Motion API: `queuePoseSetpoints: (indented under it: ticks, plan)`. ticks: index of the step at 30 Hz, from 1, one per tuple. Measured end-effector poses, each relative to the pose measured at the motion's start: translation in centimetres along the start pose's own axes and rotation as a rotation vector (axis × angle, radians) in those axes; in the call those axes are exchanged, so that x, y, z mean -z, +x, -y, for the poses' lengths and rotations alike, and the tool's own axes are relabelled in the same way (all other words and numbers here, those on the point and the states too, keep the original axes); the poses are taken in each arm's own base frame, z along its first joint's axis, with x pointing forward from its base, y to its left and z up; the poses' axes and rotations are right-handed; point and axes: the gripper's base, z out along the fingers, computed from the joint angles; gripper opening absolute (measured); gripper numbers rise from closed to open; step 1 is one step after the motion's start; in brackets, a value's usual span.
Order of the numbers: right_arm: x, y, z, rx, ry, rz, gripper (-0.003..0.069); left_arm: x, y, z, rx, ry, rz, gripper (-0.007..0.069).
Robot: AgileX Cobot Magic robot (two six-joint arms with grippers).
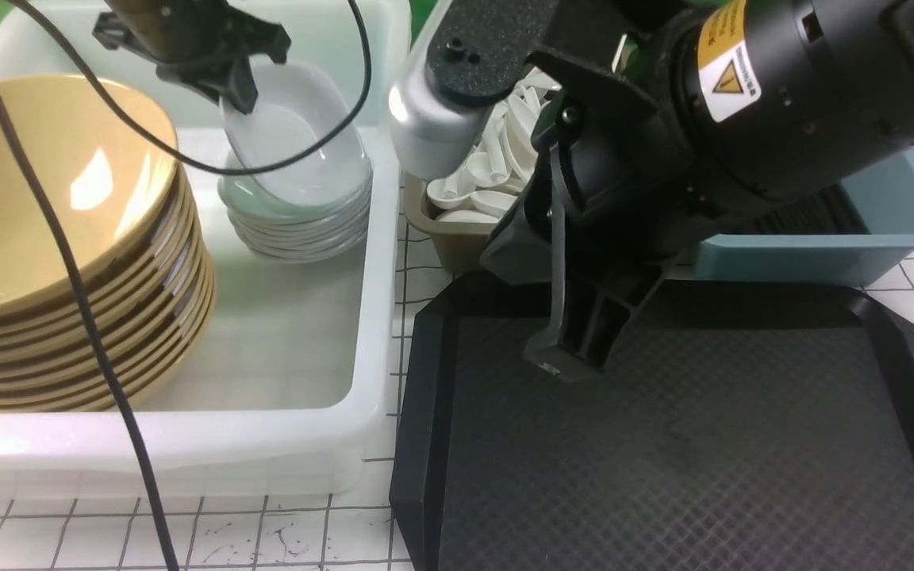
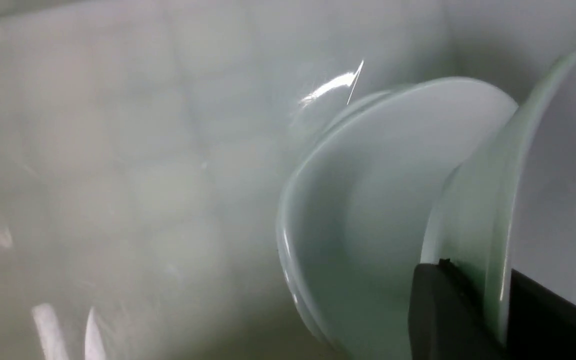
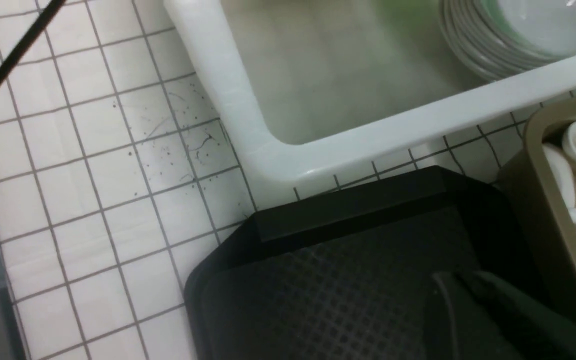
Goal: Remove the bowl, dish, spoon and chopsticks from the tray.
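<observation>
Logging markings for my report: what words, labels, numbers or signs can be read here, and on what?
Yellow sticker on the black right robot arm: a warning triangle; its print is too small to read.
Pale green oval dish in the left gripper: no text.
Nothing else readable.

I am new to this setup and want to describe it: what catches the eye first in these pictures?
The left claw holds a pale dish tilted over the stack of dishes in the white tub. Beside that stack stands a taller stack of yellow bowls. The black tray in front shows nothing on it, with the bulky right arm above its far edge.
</observation>
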Motion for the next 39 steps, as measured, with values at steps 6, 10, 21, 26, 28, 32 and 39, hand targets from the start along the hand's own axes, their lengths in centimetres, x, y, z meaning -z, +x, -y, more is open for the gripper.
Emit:
queuePoseSetpoints:
  ticks: [6,10,21,26,28,32,39]
  plan:
    - [0.0,0.0,0.1,0.008,0.014,-0.004,0.0069,0.0,-0.1,-0.1,-0.03,-0.016,0.015,0.0239]
    - [0.0,0.1,0.3,0.018,0.033,-0.012,0.0072,0.3,-0.2,-0.1,-0.031,-0.017,0.022,0.0392]
    - [0.8,2.0,1.4,-0.07,0.17,-0.148,0.008,13.5,1.4,1.3,-0.039,-0.056,0.222,0.0326]
    - [1.5,4.9,1.7,-0.131,0.189,-0.164,0.0082,19.6,5.1,2.0,-0.055,-0.116,0.283,0.0108]
    - [2.1,6.8,1.7,-0.171,0.191,-0.151,0.0082,21.6,7.9,2.2,-0.061,-0.147,0.282,0.0024]
    - [2.7,9.8,1.1,-0.235,0.167,-0.102,0.0082,22.6,13.0,2.8,-0.054,-0.159,0.23,-0.0006]
    - [4.1,13.4,-1.6,-0.251,0.117,0.053,0.0083,21.3,23.1,5.0,-0.01,-0.038,0.246,-0.0013]
